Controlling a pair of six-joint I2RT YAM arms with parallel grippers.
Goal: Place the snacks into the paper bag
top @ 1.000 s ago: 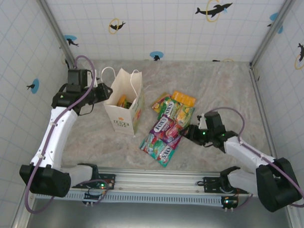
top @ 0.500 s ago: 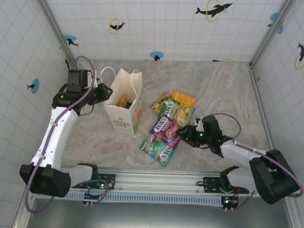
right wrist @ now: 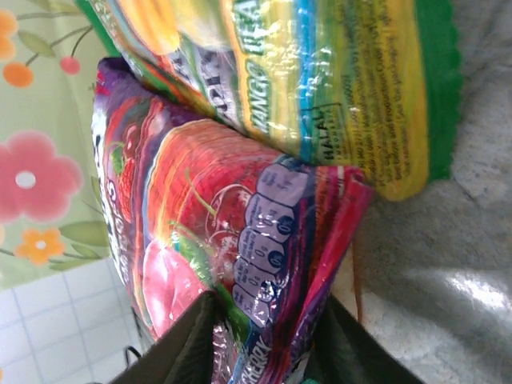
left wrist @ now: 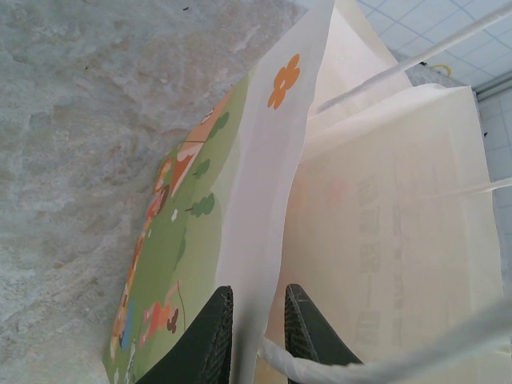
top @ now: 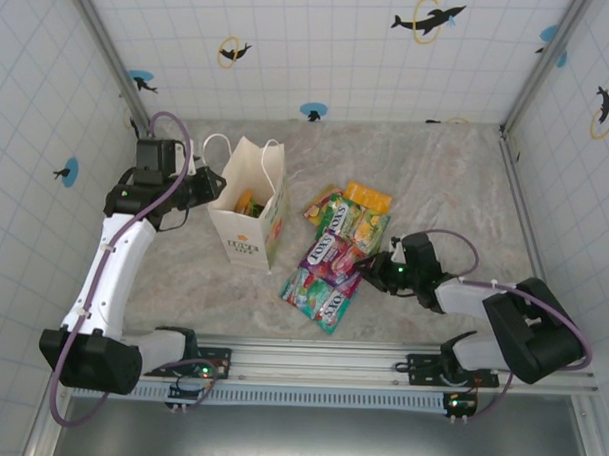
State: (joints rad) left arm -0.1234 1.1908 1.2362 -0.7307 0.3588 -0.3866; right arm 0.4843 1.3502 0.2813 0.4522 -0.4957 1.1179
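A grey marbled table [top: 436, 173] sits inside white tiled walls [top: 321, 48] dotted with dolphin stickers. The paper bag [top: 247, 221] stands upright on it, mouth open, and a yellow-orange packet [top: 247, 201] shows inside. Just to the bag's right, the rest of the snacks [top: 336, 251] lie in an overlapping heap on the table. An orange packet [top: 369, 197] is at its far end and a teal one [top: 317, 294] at its near end.

The left gripper [top: 208, 185] is at the bag's left rim. Its fingers [left wrist: 216, 324] are nearly together, with the bag's paper wall [left wrist: 264, 200] pinched between them.

On the heap's far side from the bag, the right gripper [top: 368, 270] lies low. Its fingers [right wrist: 192, 340] press on either side of the purple packet [right wrist: 232, 240], gripping its end. A green-and-yellow packet [right wrist: 344, 88] overlaps that packet.
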